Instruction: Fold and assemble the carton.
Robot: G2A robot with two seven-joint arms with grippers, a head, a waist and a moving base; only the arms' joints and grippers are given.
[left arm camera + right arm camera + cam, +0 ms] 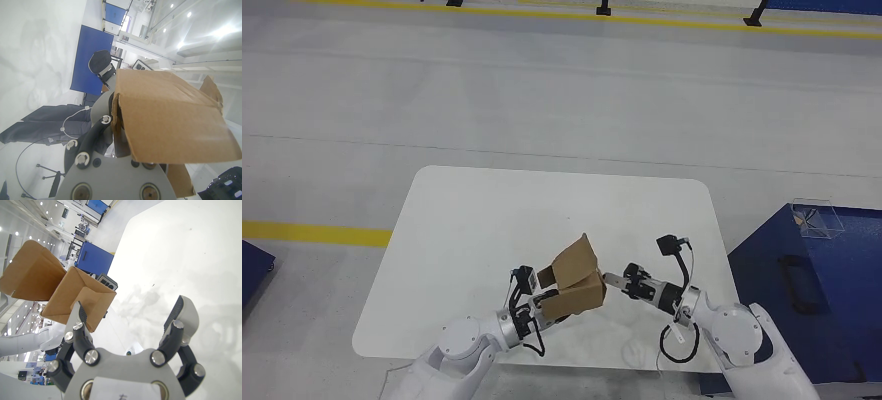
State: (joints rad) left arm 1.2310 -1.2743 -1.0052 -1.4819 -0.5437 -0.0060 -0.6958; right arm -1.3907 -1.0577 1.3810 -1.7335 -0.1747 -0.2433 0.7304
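Over the near middle of the white round-cornered table (492, 200): the brown cardboard carton (579, 275), held up off the surface between the two arms and tilted; only part-formed; one broad flap stands up and away toward the far side; the body below it angles toward the right; end flaps loose, not closed.

Left gripper (542, 297) at the carton's near-left side; clamped on the carton there; in its own wrist view a cardboard wall runs down into the jaws; one grey finger (103, 106) lies against the outside of that wall; the other finger is hidden behind the board; jaws drawn narrow, nothing but cardboard in them.

Right gripper (130, 313) at the near right, level with the carton's right end; spread wide, gripping nothing; one black-padded finger (80, 313) sits at the folded end of the carton, and I cannot tell whether it touches; the other finger (181, 311) is well apart from the carton, over bare tabletop.

Off the table's right edge: a blue cabinet (812, 290) with a small clear plastic box (817, 218) on its top; on the grey floor to the left, a yellow floor line (312, 233) runs up to the table.
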